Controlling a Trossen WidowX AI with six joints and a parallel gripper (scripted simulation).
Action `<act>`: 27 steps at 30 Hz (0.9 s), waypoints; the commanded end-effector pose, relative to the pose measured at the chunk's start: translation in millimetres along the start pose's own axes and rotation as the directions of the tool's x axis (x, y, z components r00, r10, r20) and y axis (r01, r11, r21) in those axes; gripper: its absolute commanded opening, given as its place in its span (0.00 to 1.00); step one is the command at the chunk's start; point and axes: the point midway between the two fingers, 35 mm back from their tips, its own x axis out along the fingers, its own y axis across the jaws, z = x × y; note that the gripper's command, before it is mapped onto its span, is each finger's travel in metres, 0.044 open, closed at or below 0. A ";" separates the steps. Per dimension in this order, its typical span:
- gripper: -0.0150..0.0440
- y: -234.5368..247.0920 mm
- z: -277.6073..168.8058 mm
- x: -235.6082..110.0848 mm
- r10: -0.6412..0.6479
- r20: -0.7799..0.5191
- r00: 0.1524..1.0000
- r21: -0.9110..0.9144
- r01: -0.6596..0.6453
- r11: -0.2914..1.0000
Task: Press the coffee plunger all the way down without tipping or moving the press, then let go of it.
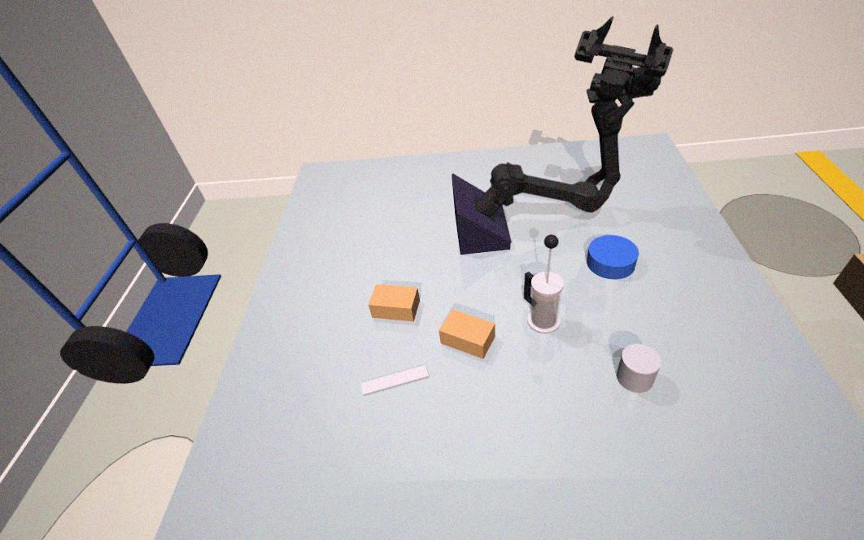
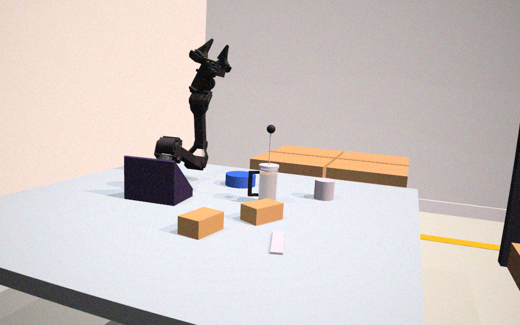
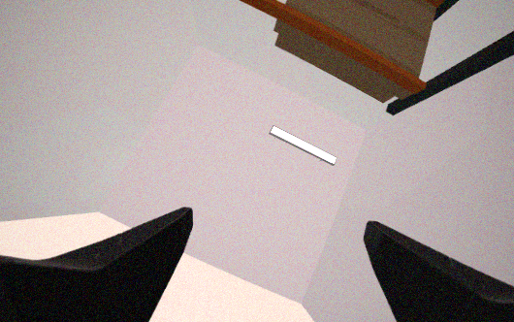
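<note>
Gripper point(image 1: 631, 39) raised at upper right of top view, pointed upward, fingers spread wide, nothing held. Coffee press point(image 1: 546, 305) upright at table centre; plunger knob point(image 1: 551, 241) fully raised, untouched. Approach, press, release judged outstanding.

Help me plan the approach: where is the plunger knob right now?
In the top view, the black plunger knob stands raised on its rod above the coffee press, mid-table between the purple wedge and the blue disc, far below the open gripper.
</note>
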 end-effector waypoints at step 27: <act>1.00 88.0 268.0 22.9 -0.318 0.887 0.336 0.131 -0.842 -0.524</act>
